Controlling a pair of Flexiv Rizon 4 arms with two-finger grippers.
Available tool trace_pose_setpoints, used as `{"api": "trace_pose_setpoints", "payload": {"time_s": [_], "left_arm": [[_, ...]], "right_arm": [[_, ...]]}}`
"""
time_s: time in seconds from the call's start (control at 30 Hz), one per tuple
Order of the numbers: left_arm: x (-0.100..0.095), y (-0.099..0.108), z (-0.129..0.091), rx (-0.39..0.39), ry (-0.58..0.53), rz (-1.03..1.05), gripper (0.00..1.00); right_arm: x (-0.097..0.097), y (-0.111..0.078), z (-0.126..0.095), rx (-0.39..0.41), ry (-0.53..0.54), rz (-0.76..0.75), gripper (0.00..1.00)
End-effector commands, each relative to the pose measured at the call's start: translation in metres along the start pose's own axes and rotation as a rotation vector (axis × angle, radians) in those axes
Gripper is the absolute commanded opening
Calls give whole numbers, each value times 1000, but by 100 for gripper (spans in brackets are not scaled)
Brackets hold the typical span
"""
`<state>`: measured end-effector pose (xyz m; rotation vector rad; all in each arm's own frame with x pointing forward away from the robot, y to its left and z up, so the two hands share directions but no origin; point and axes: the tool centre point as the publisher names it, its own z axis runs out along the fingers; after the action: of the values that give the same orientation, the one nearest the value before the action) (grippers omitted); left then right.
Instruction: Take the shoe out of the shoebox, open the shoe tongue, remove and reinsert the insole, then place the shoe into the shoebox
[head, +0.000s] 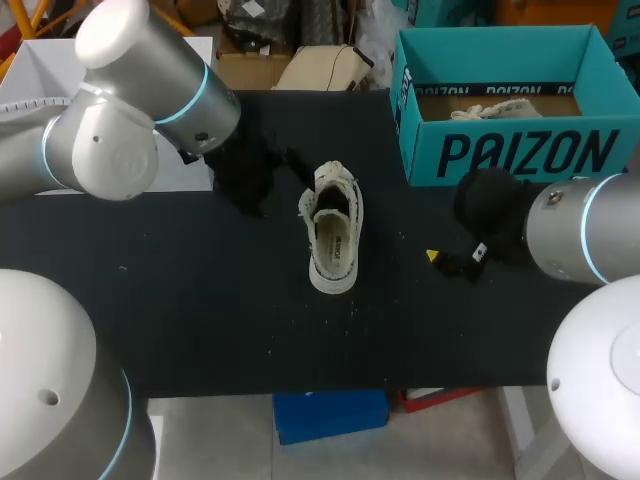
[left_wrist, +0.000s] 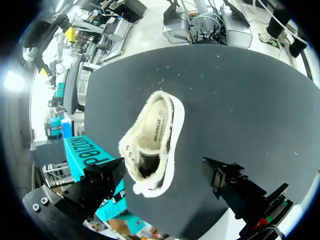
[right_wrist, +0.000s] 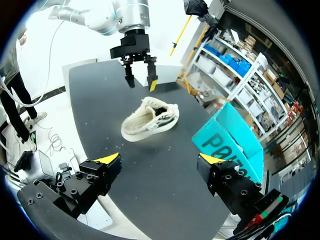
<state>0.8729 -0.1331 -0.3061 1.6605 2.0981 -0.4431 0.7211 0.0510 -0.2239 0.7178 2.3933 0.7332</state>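
left arm (head: 150, 90): jaws wide, pointing down | right arm (head: 580, 235): jaws wide, empty

shoebox (head: 500, 150): right corner cut off by the head view's edge, floor mostly behind its front wall
pale bundle (head: 490, 108) inside: only its top shows, kind unclear
right gripper (right_wrist: 160, 160): in the head view mostly under its arm (head: 580, 235), one yellow tip showing
left gripper (right_wrist: 141, 84): in the head view black on the dark table (head: 200, 300), fingertips lost
shoe (head: 333, 228): toe interior hidden under the tongue (head: 333, 186)
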Motion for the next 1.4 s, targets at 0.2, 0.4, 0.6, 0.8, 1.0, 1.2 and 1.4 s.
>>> {"api": "trace_pose_setpoints", "payload": {"time_s": [0.2,0.4,0.6,0.8,1.0,1.2,1.4], "left_arm": [[19,-1,-39,42,-75,-450,100],[44,-23,-69,99,-136,-653,100],[84,-31,-93,78,-203,-861,100],[121,-24,-97,108,-308,-983,100],[135,-15,-96,153,-350,-967,100],[135,-15,-96,153,-350,-967,100],[135,-15,-96,153,-350,-967,100]], "right_arm": [[1,-1,0,-2,-1,1,100],[1,-1,0,-2,-1,1,100],[1,-1,0,-2,-1,1,100],[1,-1,0,-2,-1,1,100],[1,-1,0,-2,-1,1,100],[-4,22,-1,25,-28,-186,100],[18,92,17,-23,39,-598,100]]}}
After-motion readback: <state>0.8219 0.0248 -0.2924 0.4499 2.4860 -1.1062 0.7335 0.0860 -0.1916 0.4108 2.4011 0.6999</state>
